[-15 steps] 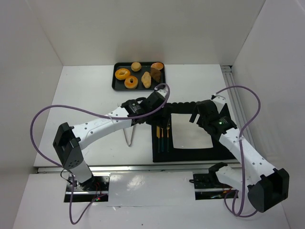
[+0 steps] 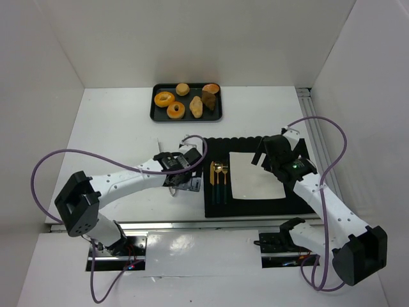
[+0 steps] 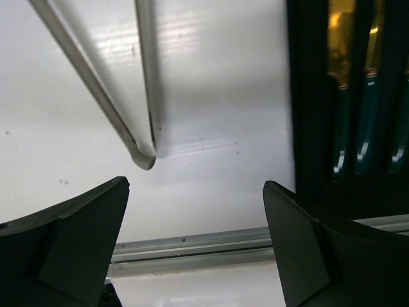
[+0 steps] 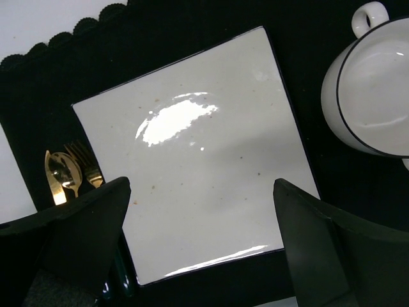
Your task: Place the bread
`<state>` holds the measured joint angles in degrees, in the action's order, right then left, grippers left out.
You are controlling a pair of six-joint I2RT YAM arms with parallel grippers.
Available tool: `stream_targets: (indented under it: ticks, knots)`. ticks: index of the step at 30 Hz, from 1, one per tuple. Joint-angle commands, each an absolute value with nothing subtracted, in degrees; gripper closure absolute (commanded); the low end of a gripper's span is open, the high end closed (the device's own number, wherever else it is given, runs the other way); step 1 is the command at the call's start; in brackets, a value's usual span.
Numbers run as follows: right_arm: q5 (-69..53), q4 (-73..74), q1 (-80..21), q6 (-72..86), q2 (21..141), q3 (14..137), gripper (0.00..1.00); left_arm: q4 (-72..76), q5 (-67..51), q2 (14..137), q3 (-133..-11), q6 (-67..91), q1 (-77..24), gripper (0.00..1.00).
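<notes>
Several breads lie on a black tray (image 2: 155, 114) at the back of the table: two ring-shaped pieces (image 2: 164, 99), buns (image 2: 183, 89), a long roll (image 2: 196, 107) and a brown wedge (image 2: 209, 100). A white square plate (image 2: 254, 176) lies on a black mat (image 2: 300, 195); it also shows in the right wrist view (image 4: 198, 160). My left gripper (image 2: 186, 184) is open and empty, low over the table by the closed end of metal tongs (image 3: 137, 96). In its wrist view the gripper (image 3: 195, 192) frames the tongs' closed end. My right gripper (image 4: 201, 192) is open and empty above the plate.
Gold cutlery with teal handles (image 2: 219, 182) lies on the mat left of the plate, and shows at the right of the left wrist view (image 3: 358, 96). A white cup (image 4: 377, 96) stands beside the plate. The table's near rail (image 3: 192, 246) runs just beyond the left fingers.
My left arm has drawn back from the mat's far edge toward the near left and now sits over the tongs. The right arm has hardly moved.
</notes>
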<state>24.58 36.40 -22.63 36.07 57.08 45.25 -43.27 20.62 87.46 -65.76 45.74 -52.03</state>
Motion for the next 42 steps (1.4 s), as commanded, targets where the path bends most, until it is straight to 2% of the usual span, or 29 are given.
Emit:
stream_targets:
  ticks: [1,4,7,13,18,29,30,33,34,37,38,40,42]
  knots:
    - [22.94,32.26,-23.03,34.81,56.51,45.70,0.00,-41.57,20.39,84.29,-62.50,50.79,-51.42,0.00]
    - [22.41,31.65,-23.03,34.28,57.22,45.70,0.00,-39.73,21.18,82.18,-58.82,52.03,-48.17,0.00]
    - [21.88,31.64,-23.03,34.28,57.22,45.70,0.00,-33.09,16.64,80.95,-53.99,48.72,-44.31,0.00]
    - [21.88,31.11,-23.03,34.28,57.74,45.70,0.00,-34.19,17.76,85.95,-55.28,50.01,-40.26,0.00]
    - [20.65,31.11,-23.03,34.28,57.74,45.70,0.00,-26.29,13.89,89.90,-54.40,47.55,-35.17,0.00]
    - [20.13,30.50,-23.03,34.28,56.51,44.56,0.00,-25.41,13.89,101.33,-64.42,44.65,-28.75,0.02]
    - [20.13,30.50,-23.03,34.28,56.51,44.56,0.00,-25.40,13.89,101.34,-64.42,44.65,-28.13,0.04]
    - [20.13,30.50,-23.03,34.28,57.04,44.56,0.00,-24.18,12.83,102.74,-65.74,44.65,-27.60,0.21]
    - [20.13,30.50,-23.03,33.76,57.65,44.56,0.00,-23.56,12.31,102.74,-65.74,44.65,-27.60,0.32]
    - [20.13,30.50,-23.03,33.14,57.66,45.26,0.00,-23.55,12.91,101.35,-65.74,44.03,-27.60,0.46]
    - [20.65,30.50,-23.03,33.13,58.18,46.05,0.00,-24.51,12.92,100.82,-66.53,44.03,-27.60,0.53]
    - [21.18,30.50,-23.03,33.13,58.18,46.67,0.00,-25.92,14.49,98.28,-67.41,42.72,-27.07,0.59]
    - [21.18,30.50,-23.03,33.13,58.18,46.67,0.00,-27.59,16.16,95.81,-69.07,42.19,-26.46,0.60]
